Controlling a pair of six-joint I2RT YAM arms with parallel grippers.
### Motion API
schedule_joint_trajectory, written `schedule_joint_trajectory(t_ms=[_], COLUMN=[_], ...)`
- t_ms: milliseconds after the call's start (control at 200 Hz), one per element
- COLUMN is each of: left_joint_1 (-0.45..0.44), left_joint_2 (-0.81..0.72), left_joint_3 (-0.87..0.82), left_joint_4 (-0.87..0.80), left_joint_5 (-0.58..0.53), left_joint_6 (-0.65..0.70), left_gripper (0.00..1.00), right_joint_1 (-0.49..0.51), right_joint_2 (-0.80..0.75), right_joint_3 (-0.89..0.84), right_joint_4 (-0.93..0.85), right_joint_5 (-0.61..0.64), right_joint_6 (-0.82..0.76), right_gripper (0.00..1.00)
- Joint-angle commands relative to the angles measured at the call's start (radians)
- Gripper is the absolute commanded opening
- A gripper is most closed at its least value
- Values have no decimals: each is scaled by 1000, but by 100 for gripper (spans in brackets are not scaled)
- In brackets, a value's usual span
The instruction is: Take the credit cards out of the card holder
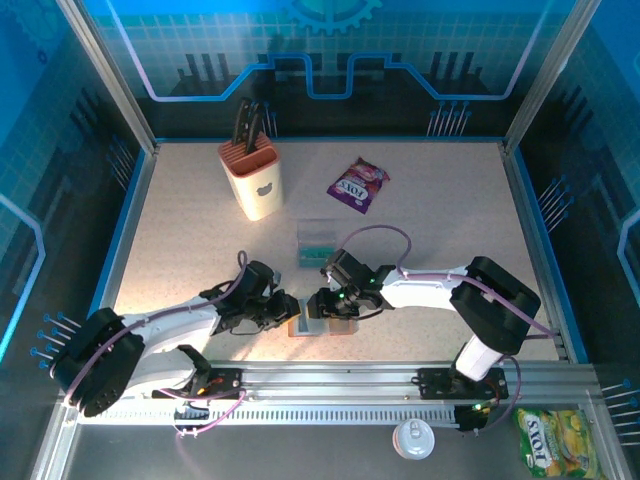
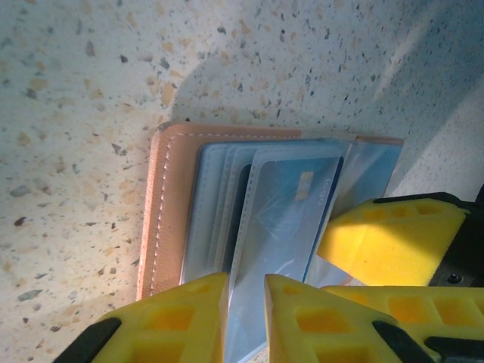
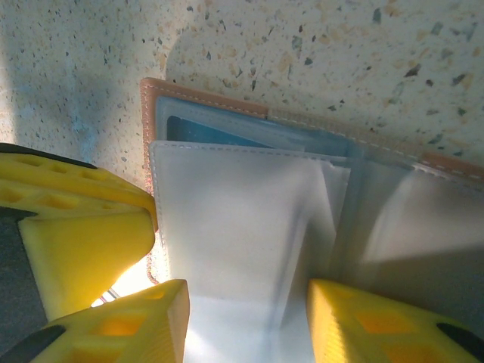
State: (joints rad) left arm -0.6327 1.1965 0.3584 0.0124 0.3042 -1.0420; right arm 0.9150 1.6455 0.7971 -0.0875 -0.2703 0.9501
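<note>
The tan card holder lies open near the table's front edge, between my two grippers. In the left wrist view its leather cover shows beside grey-blue sleeves, and a blue credit card sits in a raised sleeve. My left gripper is narrowly open, with that sleeve's near end in the gap. My right gripper is partly open over a whitish sleeve. Behind that sleeve a teal card edge shows. In the top view the left gripper and right gripper almost meet over the holder.
A clear tray holding teal cards stands just beyond the holder. A knife block and a purple snack packet sit farther back. Blue walls fence the table. A yellow-green packet and a white lid lie off the front rail.
</note>
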Motion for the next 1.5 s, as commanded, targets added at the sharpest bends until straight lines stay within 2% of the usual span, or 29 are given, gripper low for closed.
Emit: schedule_joint_trajectory(t_ms=[0,235,780,1171,1496], left_joint_1=[6,6,6,6,7], left_joint_2=[-26,-41,-36,-65,-46], left_joint_3=[26,27,39,40,35], left_joint_4=[-12,-49,-41,-103,-19], left_joint_5=[7,-20,-6,-55,-6], left_joint_6=[-6,5,7,8,-9], left_gripper=[21,21,22,24,28], right_joint_1=[-9,-9,-8,-8,-8], right_joint_2=[-6,-6,-6,-6,-4], right_joint_3=[-21,-22,-19,-21,-22], right_joint_4=[-2,2,-3,-6,-3], right_joint_5=[-9,-10,-12,-12,-11], right_joint_6=[-5,-5,-7,-9,-7], right_gripper=[46,46,46,46,46])
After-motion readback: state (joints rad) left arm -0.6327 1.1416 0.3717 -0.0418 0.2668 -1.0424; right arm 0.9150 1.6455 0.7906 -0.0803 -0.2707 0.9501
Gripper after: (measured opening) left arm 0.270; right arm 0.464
